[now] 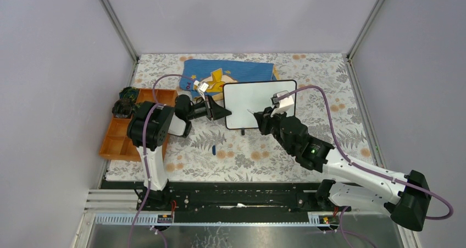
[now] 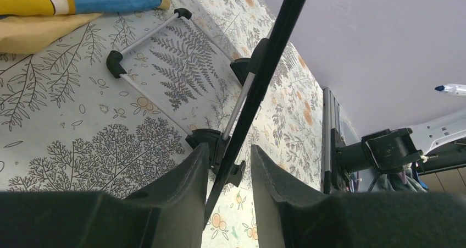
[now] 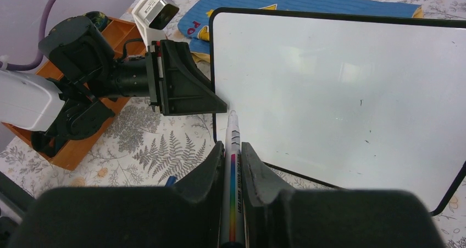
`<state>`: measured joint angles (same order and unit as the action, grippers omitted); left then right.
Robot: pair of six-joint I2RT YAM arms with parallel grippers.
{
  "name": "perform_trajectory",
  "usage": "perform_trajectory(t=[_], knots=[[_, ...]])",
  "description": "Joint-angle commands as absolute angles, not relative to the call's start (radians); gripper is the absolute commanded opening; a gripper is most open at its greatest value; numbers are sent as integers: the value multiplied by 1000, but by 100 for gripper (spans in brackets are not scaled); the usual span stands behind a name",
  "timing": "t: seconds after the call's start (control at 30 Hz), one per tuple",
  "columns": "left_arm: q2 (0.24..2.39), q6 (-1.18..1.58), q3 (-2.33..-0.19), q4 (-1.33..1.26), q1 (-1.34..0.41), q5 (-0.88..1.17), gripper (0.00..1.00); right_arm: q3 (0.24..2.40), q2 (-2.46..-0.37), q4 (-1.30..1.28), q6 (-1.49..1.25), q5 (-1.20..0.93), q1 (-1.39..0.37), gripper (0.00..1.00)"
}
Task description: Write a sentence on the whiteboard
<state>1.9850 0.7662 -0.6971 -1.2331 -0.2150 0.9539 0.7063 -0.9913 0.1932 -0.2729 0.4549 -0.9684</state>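
The whiteboard (image 1: pixel 258 98) stands tilted back on its feet at mid-table. Its face (image 3: pixel 340 94) is blank apart from a few tiny specks; no sentence shows. My left gripper (image 1: pixel 224 113) is closing on the board's left rim. In the left wrist view the rim (image 2: pixel 275 44) runs slantwise between the jaws of the left gripper (image 2: pixel 231 147). My right gripper (image 3: pixel 233 144) is shut on a white marker (image 3: pixel 233 165) with a rainbow stripe. The marker's tip (image 3: pixel 232 114) is at the board's lower left, close to the rim.
A blue cloth (image 1: pixel 231 71) with a yellow figure lies behind the board. An orange tray (image 1: pixel 116 141) sits at the left with dark items at its far end. A blue cap (image 1: pixel 213 148) lies on the floral cover in front of the board. Grey walls stand on three sides.
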Motion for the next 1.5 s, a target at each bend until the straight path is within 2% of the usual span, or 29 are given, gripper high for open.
perform_trajectory(t=[0.0, 0.27, 0.5, 0.63, 1.17, 1.47], knots=[[2002, 747, -717, -1267, -219, 957, 39, 735, -975, 247, -263, 489, -971, 0], [2008, 742, -718, -1264, -219, 957, 34, 743, -1033, 317, -228, 509, -971, 0], [2005, 725, -716, -1248, -219, 954, 26, 694, -1073, 440, -159, 517, -971, 5], [2008, 722, -715, -1244, -219, 954, 21, 695, -1103, 458, -148, 502, -971, 0], [2010, 665, -695, -1222, -219, 947, 0, 705, -1292, 702, -61, 586, -970, 0], [2014, 656, -684, -1239, -219, 942, 0, 725, -1386, 777, -29, 609, -971, 0]])
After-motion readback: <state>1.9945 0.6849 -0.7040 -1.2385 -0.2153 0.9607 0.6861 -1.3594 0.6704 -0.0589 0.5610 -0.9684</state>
